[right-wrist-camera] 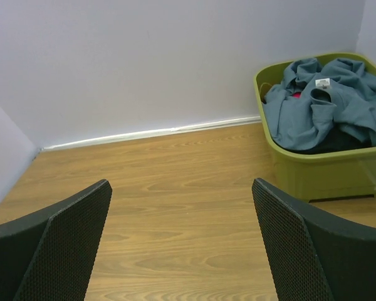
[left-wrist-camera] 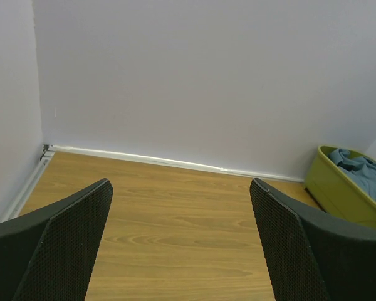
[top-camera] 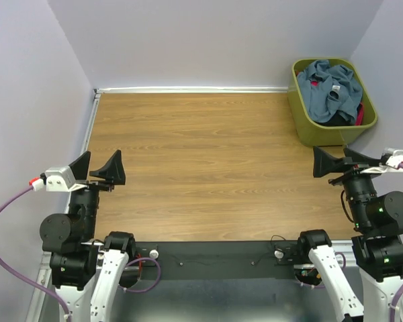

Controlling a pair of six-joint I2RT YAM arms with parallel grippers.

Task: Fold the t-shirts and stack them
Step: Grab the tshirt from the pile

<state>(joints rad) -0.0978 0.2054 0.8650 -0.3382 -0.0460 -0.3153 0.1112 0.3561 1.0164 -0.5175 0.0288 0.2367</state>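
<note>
A crumpled slate-blue t-shirt [top-camera: 332, 94] with a small white neck label lies on top of a heap in the olive-green bin [top-camera: 302, 124] at the table's far right. Black cloth [top-camera: 330, 119] and a bit of red-pink cloth [top-camera: 360, 114] show under it. The blue shirt also shows in the right wrist view [right-wrist-camera: 326, 110] and in the left wrist view [left-wrist-camera: 366, 172]. My left gripper [top-camera: 97, 168] is open and empty above the table's left edge. My right gripper [top-camera: 339, 159] is open and empty just in front of the bin.
The wooden table [top-camera: 208, 168] is walled by pale lilac panels at the back and both sides. A white strip [top-camera: 188, 89] runs along the far edge. A purple cable [top-camera: 3, 208] loops off the left arm.
</note>
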